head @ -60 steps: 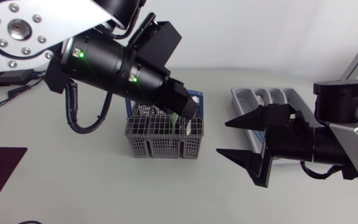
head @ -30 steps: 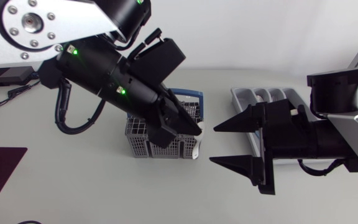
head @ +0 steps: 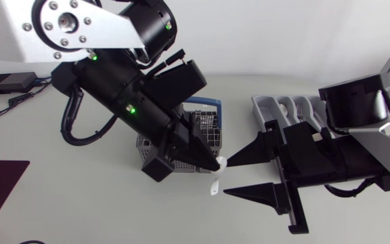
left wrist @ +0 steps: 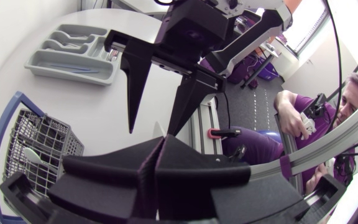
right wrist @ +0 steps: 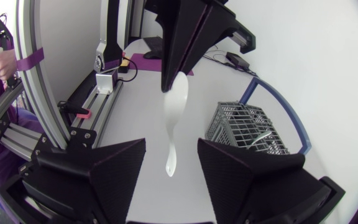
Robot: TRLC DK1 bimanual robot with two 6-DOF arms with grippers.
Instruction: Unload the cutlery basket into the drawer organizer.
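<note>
Head view: pale table [head: 80,203], both arms reaching in over it. The left arm crosses above the grey mesh cutlery basket [head: 204,127], which has a blue handle. The right arm lies over the near part of the grey drawer organizer [head: 281,107].

The left gripper [head: 217,161] has its fingers pressed together on the bowl end of a spoon [head: 215,179]. It is white, glossy and plastic-looking, handle hanging down, just beside the basket on the organizer side.

The right gripper [head: 226,178] has its fingers spread wide and holds nothing. The handle hangs between them, apparently touching neither, though depth is hard to judge.

One pale utensil [right wrist: 258,136] lies in the basket.
</note>
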